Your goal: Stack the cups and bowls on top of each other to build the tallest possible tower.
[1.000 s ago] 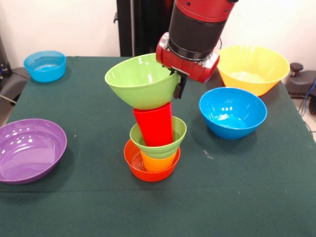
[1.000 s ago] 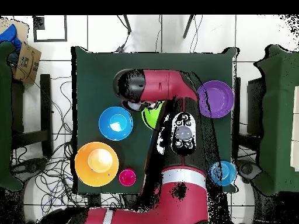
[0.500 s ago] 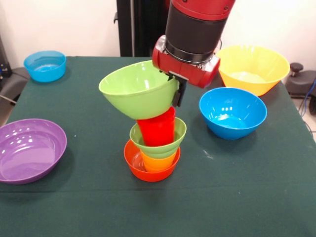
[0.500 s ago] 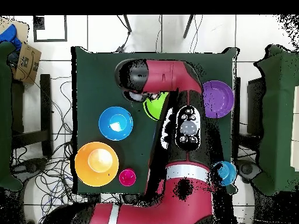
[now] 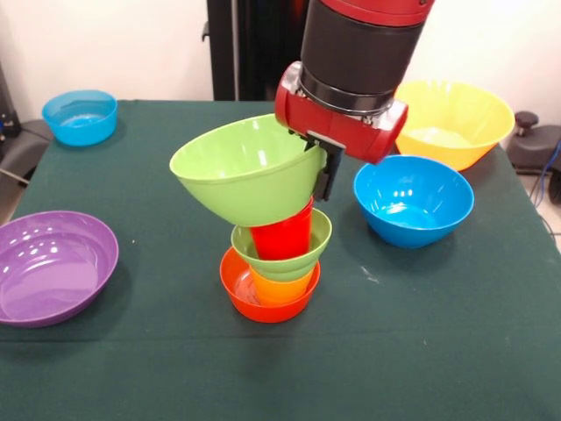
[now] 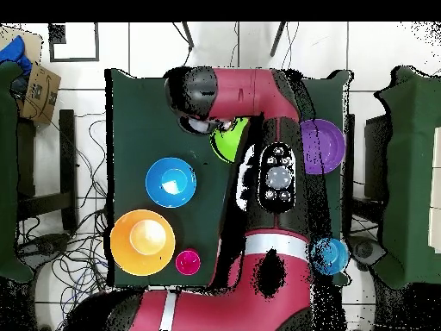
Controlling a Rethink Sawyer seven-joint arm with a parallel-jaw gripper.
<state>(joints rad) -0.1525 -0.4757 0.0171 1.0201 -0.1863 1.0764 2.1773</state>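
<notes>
The tower stands at the table's middle: a small orange bowl (image 5: 263,298), a yellow-orange cup (image 5: 282,288), a small green bowl (image 5: 282,250) and a red cup (image 5: 285,235), nested upward. My gripper (image 5: 323,171) is shut on the right rim of a large green bowl (image 5: 238,171). It holds the bowl tilted, with its bottom over the red cup's top. In the overhead view the arm hides the tower and only part of the green bowl (image 6: 227,142) shows. A pink cup (image 6: 188,262) stands by the yellow bowl.
A blue bowl (image 5: 412,200) is right of the tower and a large yellow bowl (image 5: 450,121) stands behind it. A purple bowl (image 5: 53,266) lies at the left edge. A small blue bowl (image 5: 81,116) stands at the far left corner.
The gripper has moved the large green bowl. The bowl now covers more of the cup and sits further left and nearer the camera.
</notes>
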